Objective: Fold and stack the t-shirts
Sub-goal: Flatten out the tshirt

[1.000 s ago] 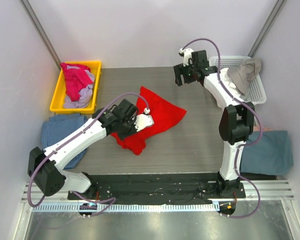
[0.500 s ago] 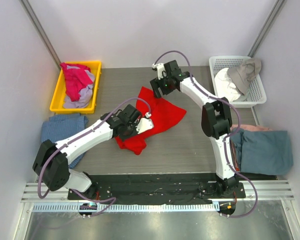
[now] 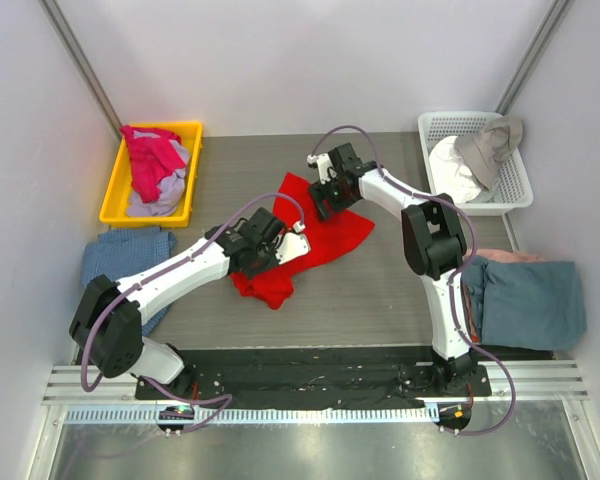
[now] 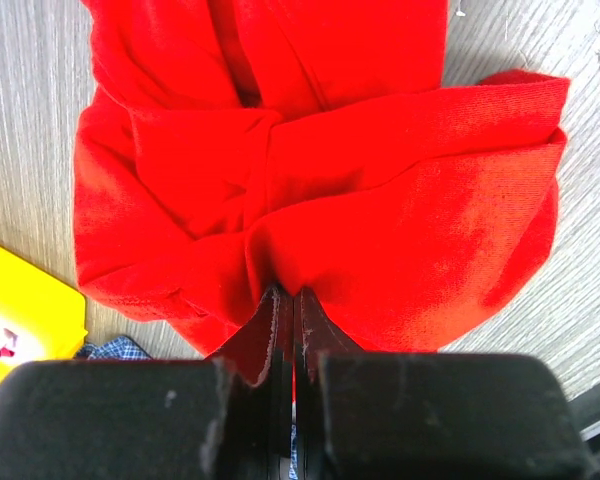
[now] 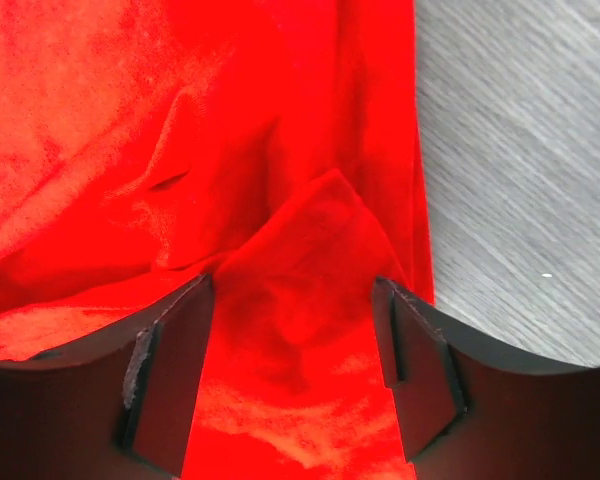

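Note:
A bright red t-shirt lies crumpled in the middle of the table. My left gripper is shut on its near-left edge; in the left wrist view the red cloth bunches right at the closed gripper. My right gripper is down on the shirt's far part. Its jaws stand open, with a raised fold of the red cloth between the fingertips of the right gripper. Magenta-pink and pale lavender t-shirts lie in a yellow bin. A teal one lies at the right.
The yellow bin stands at the back left, a white basket with grey and white cloth at the back right. A blue checked cloth lies at the left edge beside the left arm.
My right arm swung from the white basket leftward and came down onto the red t-shirt, its jaws narrowing a little. My left gripper stayed shut on the shirt and barely moved.

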Robot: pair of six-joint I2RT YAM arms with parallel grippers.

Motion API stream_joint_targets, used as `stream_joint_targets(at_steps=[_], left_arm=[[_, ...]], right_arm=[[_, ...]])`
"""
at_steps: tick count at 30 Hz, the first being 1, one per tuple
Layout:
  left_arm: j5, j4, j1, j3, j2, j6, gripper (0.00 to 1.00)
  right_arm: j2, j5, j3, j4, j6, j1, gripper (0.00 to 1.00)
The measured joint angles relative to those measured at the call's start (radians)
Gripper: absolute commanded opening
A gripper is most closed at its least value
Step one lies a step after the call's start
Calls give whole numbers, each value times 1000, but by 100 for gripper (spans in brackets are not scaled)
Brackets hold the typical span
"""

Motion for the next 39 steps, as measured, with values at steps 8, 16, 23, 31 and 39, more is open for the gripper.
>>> stream_joint_targets(at_steps=[8, 16, 23, 31, 39], left_arm=[[-8, 16, 0, 0, 0, -1, 0], [-101, 129, 1, -12, 4, -25, 0], [-197, 228, 53, 108, 43, -22, 0], [-273, 345, 192, 495, 92, -25, 0], [-285, 398, 283, 718, 137, -91, 0]], right_arm=[[-7, 6, -8, 11, -16, 0, 2], [-26, 67, -9, -2, -29, 0, 1], [-182, 303, -10, -60, -107, 0, 1], [-459, 556, 66, -65, -204, -42, 1], [-547, 648, 217, -42, -219, -150, 1]])
